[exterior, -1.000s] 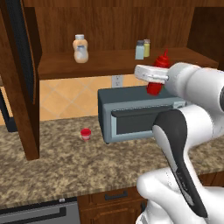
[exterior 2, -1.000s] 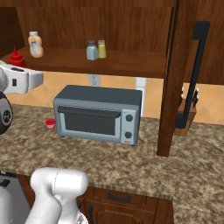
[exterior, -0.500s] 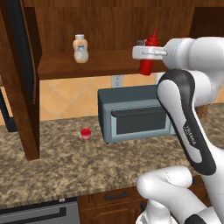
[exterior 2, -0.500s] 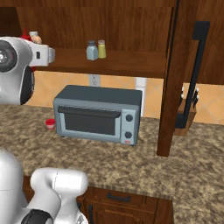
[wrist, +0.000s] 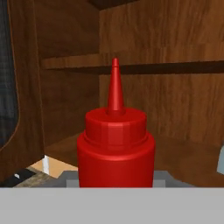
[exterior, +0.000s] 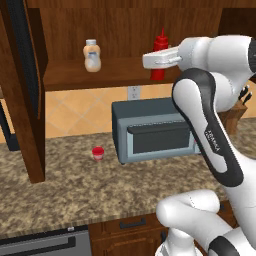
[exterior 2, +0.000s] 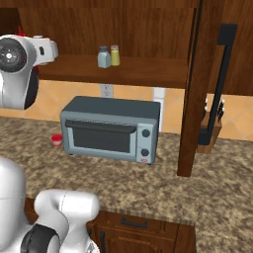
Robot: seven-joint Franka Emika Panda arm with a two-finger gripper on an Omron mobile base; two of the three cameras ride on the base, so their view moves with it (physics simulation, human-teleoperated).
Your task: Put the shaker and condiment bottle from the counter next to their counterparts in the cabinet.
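Left base view has my pincer (exterior: 159,64) closed on the slim red squeeze bottle with a pointed nozzle (exterior: 159,52), holding it upright at the wide wooden shelf of the dark brown wall cabinet (exterior: 110,75). A peach-orange sauce bottle with a white cap (exterior: 91,55) stands on that shelf, well to the left. On the same shelf, the pale blue-grey shaker with a dark cap (exterior 2: 104,57) stands just beside a yellow-green shaker (exterior 2: 115,55). Below, a grey toaster oven (exterior: 155,130) and a short red cup (exterior: 98,153) sit on the speckled granite counter (exterior: 75,195).

Glossy white arm (exterior: 220,55), dark joints, rounded links
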